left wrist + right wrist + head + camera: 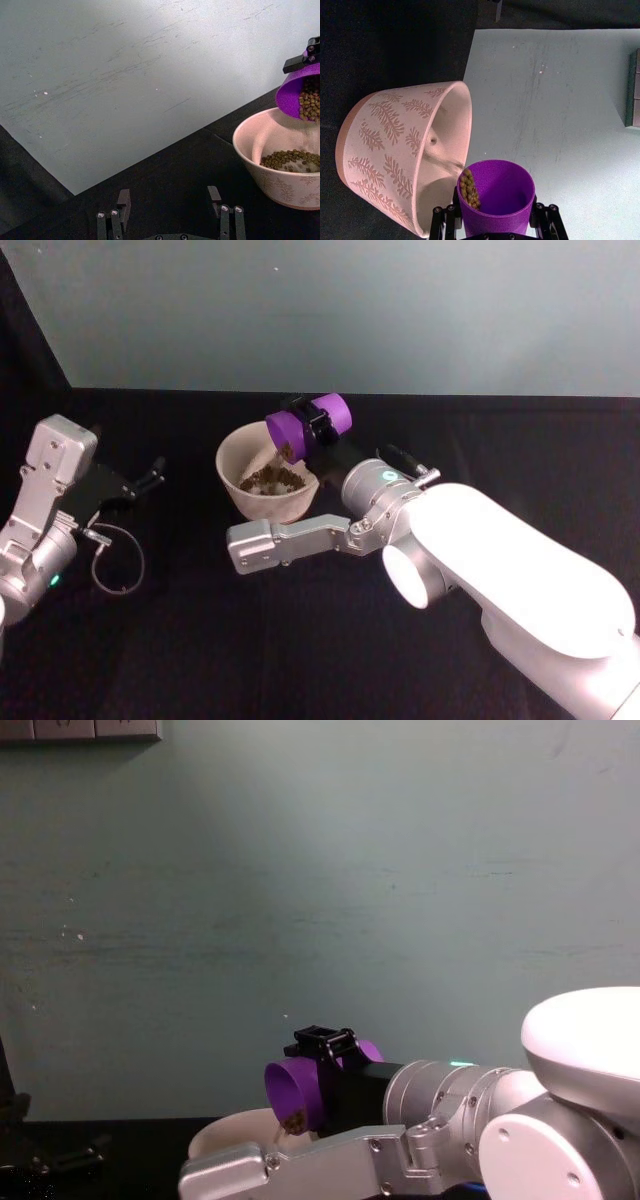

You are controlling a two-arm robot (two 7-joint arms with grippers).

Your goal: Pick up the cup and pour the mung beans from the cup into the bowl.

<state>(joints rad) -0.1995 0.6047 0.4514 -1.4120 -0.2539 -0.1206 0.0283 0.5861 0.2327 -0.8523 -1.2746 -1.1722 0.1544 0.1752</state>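
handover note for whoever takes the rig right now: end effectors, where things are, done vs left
Right end effector: shut on the cup, which is tipped on its side over the bowl.
Left end effector: open, idle to the bowl's left.
Done: cup lifted, many mung beans lie in the bowl.
Left: some beans sit at the cup's lip; finish the pour.

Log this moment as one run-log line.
phase: pouring | right gripper: shut on cup, tipped over bowl | mung beans: some in bowl, some at cup lip | left gripper: open, parked left of bowl
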